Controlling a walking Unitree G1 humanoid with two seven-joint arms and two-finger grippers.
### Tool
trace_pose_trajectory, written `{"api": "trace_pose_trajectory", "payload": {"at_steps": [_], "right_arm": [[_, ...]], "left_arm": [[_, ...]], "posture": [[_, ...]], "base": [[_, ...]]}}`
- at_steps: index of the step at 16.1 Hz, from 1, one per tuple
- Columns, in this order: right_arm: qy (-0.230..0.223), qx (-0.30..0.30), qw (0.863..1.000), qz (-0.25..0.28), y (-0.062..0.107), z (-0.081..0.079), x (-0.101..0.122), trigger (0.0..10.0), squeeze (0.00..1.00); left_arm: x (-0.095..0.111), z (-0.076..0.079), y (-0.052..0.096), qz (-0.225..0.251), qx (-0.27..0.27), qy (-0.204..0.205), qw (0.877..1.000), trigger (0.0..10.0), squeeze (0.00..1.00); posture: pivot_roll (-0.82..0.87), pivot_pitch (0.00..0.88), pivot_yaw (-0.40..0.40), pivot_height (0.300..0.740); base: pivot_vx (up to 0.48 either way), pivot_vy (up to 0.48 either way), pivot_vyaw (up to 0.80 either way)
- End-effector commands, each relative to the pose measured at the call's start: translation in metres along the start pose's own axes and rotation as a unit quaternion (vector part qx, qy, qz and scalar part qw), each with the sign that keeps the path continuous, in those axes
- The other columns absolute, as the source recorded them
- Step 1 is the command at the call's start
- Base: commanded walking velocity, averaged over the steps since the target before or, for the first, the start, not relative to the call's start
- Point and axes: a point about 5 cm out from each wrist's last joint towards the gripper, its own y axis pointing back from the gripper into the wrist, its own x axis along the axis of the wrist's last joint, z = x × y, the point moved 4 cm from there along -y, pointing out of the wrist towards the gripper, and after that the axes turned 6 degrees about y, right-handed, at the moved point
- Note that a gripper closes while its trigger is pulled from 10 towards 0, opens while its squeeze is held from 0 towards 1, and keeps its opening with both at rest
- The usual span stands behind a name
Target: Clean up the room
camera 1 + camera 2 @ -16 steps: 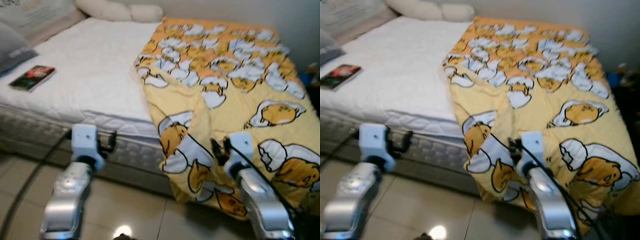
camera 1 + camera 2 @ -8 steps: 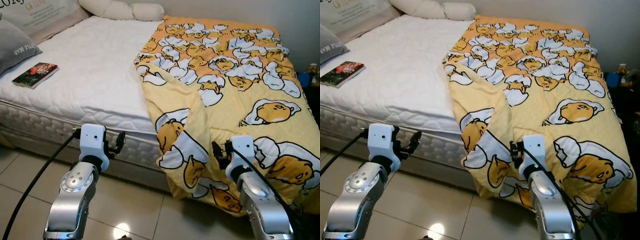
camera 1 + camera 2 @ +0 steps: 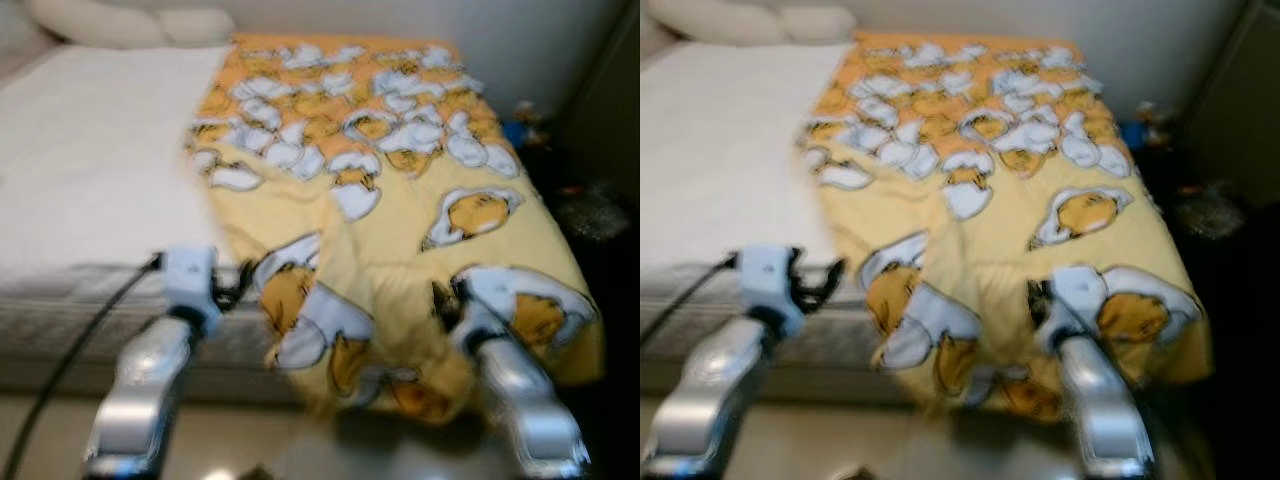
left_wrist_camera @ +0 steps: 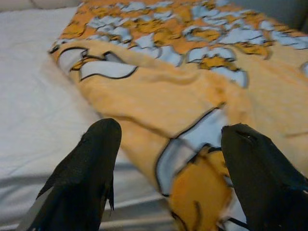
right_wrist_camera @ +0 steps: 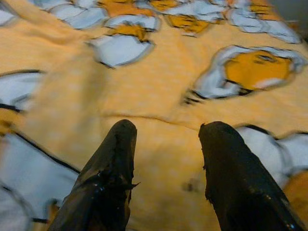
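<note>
Head views (blurred). A yellow blanket (image 3: 400, 200) printed with egg figures covers the right part of a bed, its lower end draped over the foot of the mattress (image 3: 90, 190) toward the floor. Two pillows (image 3: 120, 25) lie at the head. The left gripper (image 3: 238, 285) hovers at the mattress edge, just beside the blanket's hanging left corner; the right gripper (image 3: 440, 300) hovers in front of the draped end.

Left wrist view. The two black fingers (image 4: 86, 168) stand spread wide, nothing between them. Beyond them lie the blanket's folded edge and bare white sheet.

Right wrist view. The fingers (image 5: 110, 168) are parted and empty, pointing at rumpled blanket cloth close ahead.

Handling (judgement). The blanket looks soft, light and limp; it will sag and fold rather than keep shape, and is not fragile. The best holds are probably the hanging lower corners or hem, one per gripper, pinched through a fold so the cloth does not slip.
</note>
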Motion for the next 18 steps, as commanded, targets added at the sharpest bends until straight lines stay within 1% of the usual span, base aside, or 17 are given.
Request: {"api": "trace_pose_trajectory", "payload": {"at_steps": [1, 3, 6, 9, 10, 15, 18], "right_arm": [[0.005, -0.016, 1.000, -0.002, 0.003, 0.012, -0.001, 10.0, 0.00], [0.005, -0.016, 1.000, -0.002, 0.003, 0.012, -0.001, 10.0, 0.00], [0.006, -0.016, 1.000, -0.004, 0.003, 0.012, -0.002, 10.0, 0.00], [0.007, -0.021, 1.000, -0.010, 0.007, 0.016, -0.005, 10.0, 0.00], [0.005, -0.026, 1.000, -0.017, 0.009, 0.020, -0.008, 10.0, 0.00], [0.001, -0.032, 0.999, -0.018, 0.011, 0.024, -0.007, 10.0, 0.00], [0.010, -0.026, 0.999, -0.020, 0.012, 0.025, -0.008, 10.0, 0.00]], "left_arm": [[0.003, 0.008, -0.002, 0.005, -0.015, 0.000, 1.000, 10.0, 0.00], [0.003, 0.008, -0.002, 0.005, -0.017, -0.001, 1.000, 10.0, 0.00], [0.001, 0.013, -0.004, 0.000, -0.033, -0.005, 0.999, 10.0, 0.00], [-0.002, 0.017, -0.006, -0.005, -0.044, -0.006, 0.999, 10.0, 0.00], [-0.003, 0.020, -0.008, -0.007, -0.049, -0.006, 0.999, 10.0, 0.00], [-0.002, 0.022, -0.011, -0.008, -0.057, -0.005, 0.998, 10.0, 0.00], [0.000, 0.022, -0.014, -0.007, -0.060, -0.012, 0.998, 10.0, 0.00]], "posture": [[-0.03, 0.000, 0.008, 0.740], [-0.03, 0.000, 0.008, 0.740], [-0.04, 0.000, 0.012, 0.740], [-0.05, 0.000, 0.012, 0.740], [-0.05, 0.000, 0.012, 0.740], [-0.07, 0.000, 0.015, 0.740], [-0.07, 0.000, 0.014, 0.740]], "base": [[0.307, 0.000, 0.00], [0.304, 0.000, 0.00], [0.285, 0.000, 0.00], [0.275, 0.000, 0.00], [0.274, 0.000, -0.42], [0.276, 0.000, -0.78], [0.274, 0.000, 0.00]]}}
